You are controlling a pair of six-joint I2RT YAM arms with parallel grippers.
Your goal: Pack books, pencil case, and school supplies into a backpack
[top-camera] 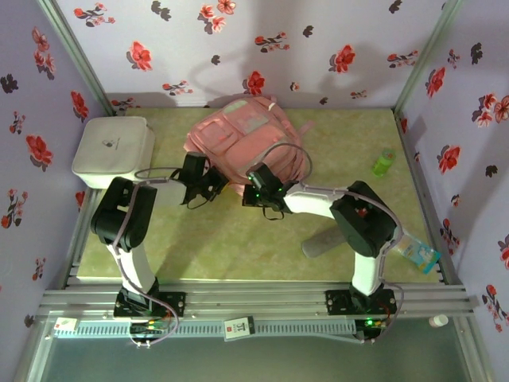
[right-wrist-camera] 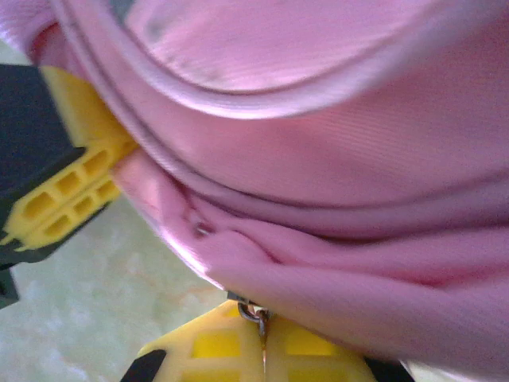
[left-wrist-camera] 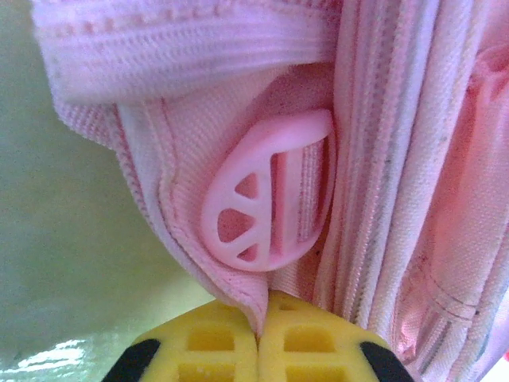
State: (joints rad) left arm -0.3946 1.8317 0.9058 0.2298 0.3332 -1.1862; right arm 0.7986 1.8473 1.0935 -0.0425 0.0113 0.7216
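Since the backpack [top-camera: 242, 137] is limp fabric, your left claw [left-wrist-camera: 258, 341] clenches its stitched hem [left-wrist-camera: 253, 306] and your right claw [right-wrist-camera: 262, 350] clenches its zipper pull [right-wrist-camera: 253, 312].

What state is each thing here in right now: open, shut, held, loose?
Backpack: lying on the table, near edge gripped by both grippers.
Left gripper: shut on a backpack seam.
Right gripper: shut on the backpack's metal zipper pull.
Pencil case: loose on the table, unpacked.
White box: lid shut.
Green object: loose, untouched.
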